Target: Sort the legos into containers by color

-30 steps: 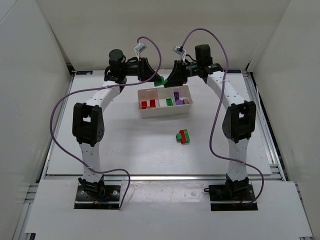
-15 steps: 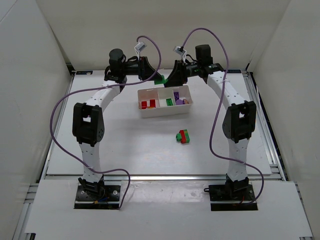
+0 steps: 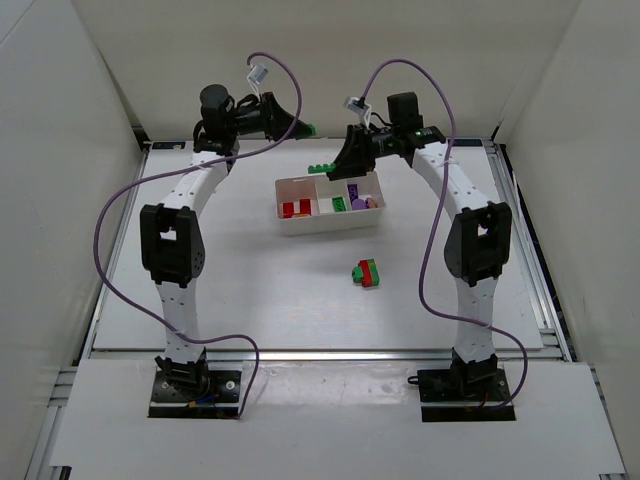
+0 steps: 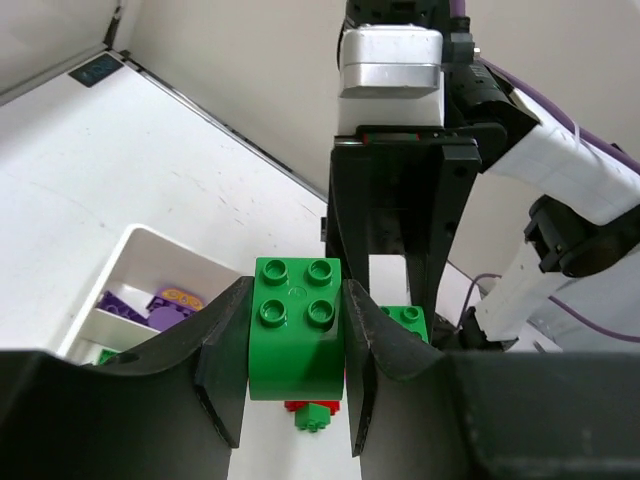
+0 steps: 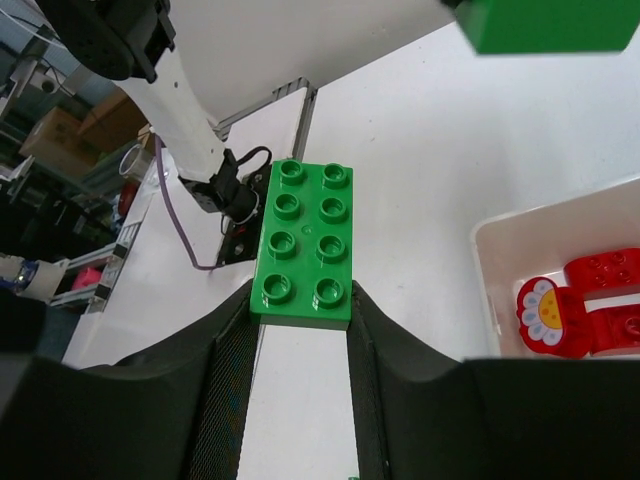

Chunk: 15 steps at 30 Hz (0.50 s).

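Observation:
My left gripper [image 3: 301, 128] is raised behind the white tray [image 3: 329, 223], shut on a green rounded two-by-two brick [image 4: 297, 325]. My right gripper [image 3: 332, 165] is lower, just behind the tray's back rim, shut on a flat green two-by-four brick [image 5: 305, 245]. The two green pieces are apart. The tray's left compartment holds red bricks [image 3: 295, 208], the middle one a green brick [image 3: 340, 204], the right one purple bricks [image 3: 360, 195]. A red-and-green stack [image 3: 368, 273] lies on the table in front of the tray.
White walls enclose the table on the left, back and right. Purple cables loop above both arms. In the right wrist view the left arm's green brick [image 5: 545, 25] hangs above the tray's red compartment [image 5: 585, 300].
My left gripper has pulled up and to the left, away from the right gripper. The green brick it holds has come apart from the flat green brick in my right gripper.

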Each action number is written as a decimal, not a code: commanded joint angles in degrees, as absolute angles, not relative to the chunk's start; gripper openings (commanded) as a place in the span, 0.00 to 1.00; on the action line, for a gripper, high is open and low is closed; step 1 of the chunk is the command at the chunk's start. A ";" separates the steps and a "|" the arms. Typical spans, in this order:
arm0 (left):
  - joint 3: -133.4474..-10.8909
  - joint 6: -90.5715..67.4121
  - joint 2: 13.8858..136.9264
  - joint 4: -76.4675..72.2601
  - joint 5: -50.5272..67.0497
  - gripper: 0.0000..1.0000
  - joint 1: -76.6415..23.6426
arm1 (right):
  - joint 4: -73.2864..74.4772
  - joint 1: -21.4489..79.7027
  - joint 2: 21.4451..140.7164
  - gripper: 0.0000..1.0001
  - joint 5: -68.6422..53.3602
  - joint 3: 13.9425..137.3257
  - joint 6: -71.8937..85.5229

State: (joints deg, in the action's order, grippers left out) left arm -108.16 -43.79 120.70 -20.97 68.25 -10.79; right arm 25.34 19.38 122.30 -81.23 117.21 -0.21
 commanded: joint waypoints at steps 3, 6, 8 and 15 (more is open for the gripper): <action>-109.08 -40.88 120.06 -19.08 66.01 0.10 -10.81 | 28.73 18.90 121.03 0.00 -82.01 118.92 -4.56; -104.60 -37.63 118.31 -16.44 63.12 0.10 -10.90 | 33.99 16.97 119.72 0.00 -77.73 117.61 -10.51; -102.84 -34.56 117.51 -11.36 61.27 0.10 -11.69 | 39.08 15.22 118.74 0.00 -75.86 116.72 -14.66; -101.95 -25.32 115.14 -0.81 46.17 0.10 -11.60 | 46.13 17.65 117.24 0.00 -51.54 115.04 -24.43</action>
State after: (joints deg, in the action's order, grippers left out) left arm -100.20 -30.96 120.49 -6.76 54.98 -11.77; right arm 41.19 14.76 120.36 -64.34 114.39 -18.02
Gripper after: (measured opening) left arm 0.468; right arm 0.416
